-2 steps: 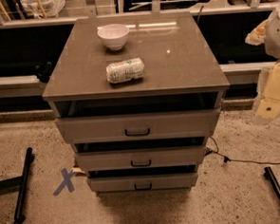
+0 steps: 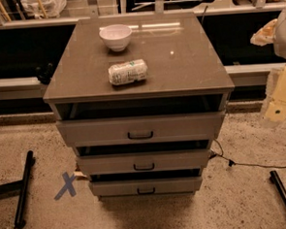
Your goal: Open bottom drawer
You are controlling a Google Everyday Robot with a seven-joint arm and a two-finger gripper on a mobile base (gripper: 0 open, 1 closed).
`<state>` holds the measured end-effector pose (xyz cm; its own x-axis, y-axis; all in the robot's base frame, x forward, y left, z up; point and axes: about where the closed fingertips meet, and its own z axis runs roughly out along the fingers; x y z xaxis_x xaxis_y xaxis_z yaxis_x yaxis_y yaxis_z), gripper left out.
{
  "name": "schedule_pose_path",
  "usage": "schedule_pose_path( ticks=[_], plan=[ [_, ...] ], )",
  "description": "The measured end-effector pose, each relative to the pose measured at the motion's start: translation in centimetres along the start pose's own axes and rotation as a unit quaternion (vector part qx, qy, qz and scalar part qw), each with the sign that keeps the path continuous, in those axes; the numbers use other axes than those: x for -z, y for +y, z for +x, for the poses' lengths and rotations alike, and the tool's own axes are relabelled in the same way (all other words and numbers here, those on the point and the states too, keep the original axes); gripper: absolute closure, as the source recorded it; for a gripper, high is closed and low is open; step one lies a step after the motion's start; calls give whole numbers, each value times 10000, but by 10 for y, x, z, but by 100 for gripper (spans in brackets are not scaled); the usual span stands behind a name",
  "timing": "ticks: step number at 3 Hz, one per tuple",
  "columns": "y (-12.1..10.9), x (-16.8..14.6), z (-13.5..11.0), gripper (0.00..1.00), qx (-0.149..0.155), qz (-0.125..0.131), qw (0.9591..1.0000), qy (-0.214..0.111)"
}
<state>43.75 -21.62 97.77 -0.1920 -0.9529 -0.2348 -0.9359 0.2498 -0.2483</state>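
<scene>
Pincer (image 2: 277, 109) hangs at right edge, apparently well above bottom drawer (image 2: 145, 186).

Single view, set high and in front of the grey-brown three-drawer cabinet (image 2: 71, 133), tilted down, facing the drawer fronts head-on. Mid range, so the whole cabinet fits. The glossy brown tabletop (image 2: 179, 70) fills the upper half, the narrow grey-brown bottom drawer (image 2: 118, 188) with its black bar handle sits low centre, and the speckled stone floor (image 2: 236, 208) runs along the bottom edge. The cream-coloured end effector (image 2: 277, 109) cuts in at the right frame edge, beside the cabinet and apart from it, higher than the top drawer front.
</scene>
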Motion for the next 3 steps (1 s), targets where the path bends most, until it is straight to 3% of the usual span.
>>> schedule_pose_path(
  ticks=[1,2,3],
  plan=[
    [12,-19,-8,0,216,-175,9989,-380],
    [33,-93,8,0,324,-605,9937,-886],
    [44,-125,20,0,336,-714,9930,-884]
  ],
)
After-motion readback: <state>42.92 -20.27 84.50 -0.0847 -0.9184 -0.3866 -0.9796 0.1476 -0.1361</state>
